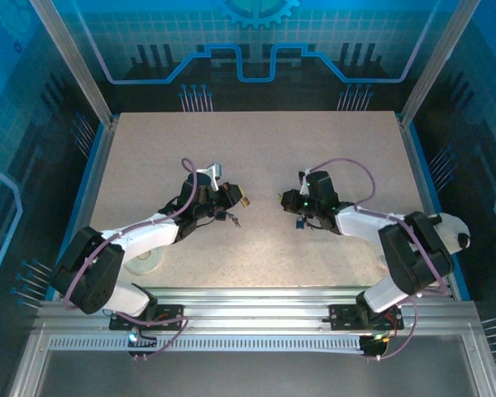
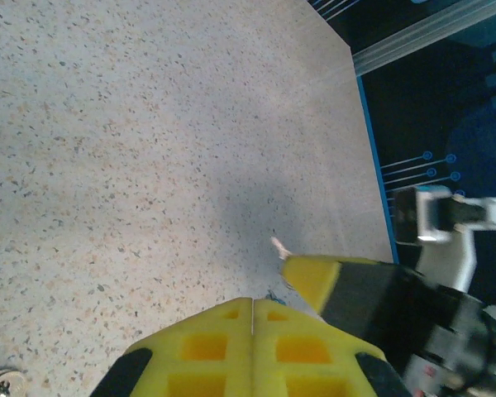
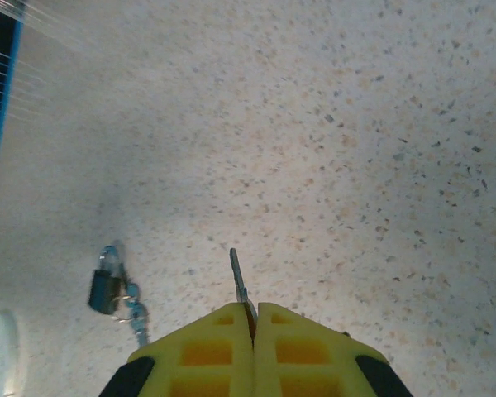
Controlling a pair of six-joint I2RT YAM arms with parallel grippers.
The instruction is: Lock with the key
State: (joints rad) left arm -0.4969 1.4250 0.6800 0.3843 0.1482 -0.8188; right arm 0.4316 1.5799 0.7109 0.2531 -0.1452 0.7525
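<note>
Firmly, right gripper [image 3: 254,310] pinches the key [image 3: 237,273] — left gripper [image 2: 252,304] fully closed.

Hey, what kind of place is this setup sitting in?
Probably a robot test cell or lab enclosure: a speckled beige tabletop, silver slotted aluminium frame rails along its near edge, and blue wall panels printed with gear and circuit graphics around it.

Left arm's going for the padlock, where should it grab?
Take the padlock by its dark body, left gripper coming down from above across the narrow sides. It seems to lie flat, shackle at one end, key ring at the other; keep both free.
</note>
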